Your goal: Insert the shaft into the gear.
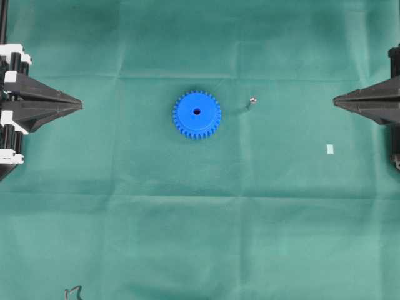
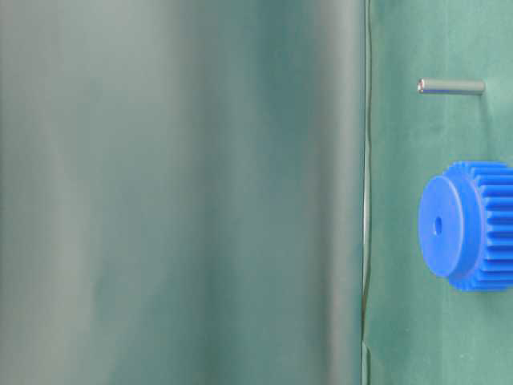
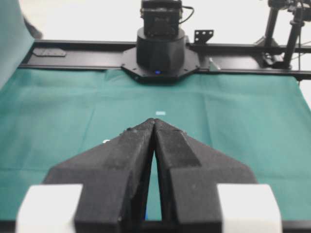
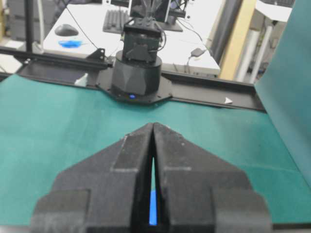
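The blue gear [image 1: 197,114] lies flat in the middle of the green cloth, its centre hole facing up; it also appears side-on at table level [image 2: 469,224]. The small silvery shaft [image 1: 253,100] stands on end just right of the gear, apart from it, also seen at table level [image 2: 451,86]. My left gripper [image 1: 80,104] rests at the left edge, shut, with its tips touching [image 3: 154,121] and nothing held. At the right edge my right gripper [image 1: 335,99] is likewise shut and empty [image 4: 153,124]. A sliver of the gear [image 4: 153,206] shows through the slit behind its fingers.
A small white paper scrap [image 1: 330,149] lies on the cloth near the right gripper. A dark bent wire [image 1: 73,292] sits at the near left edge. The opposite arm's black base [image 3: 159,51] stands at the far end of each wrist view.
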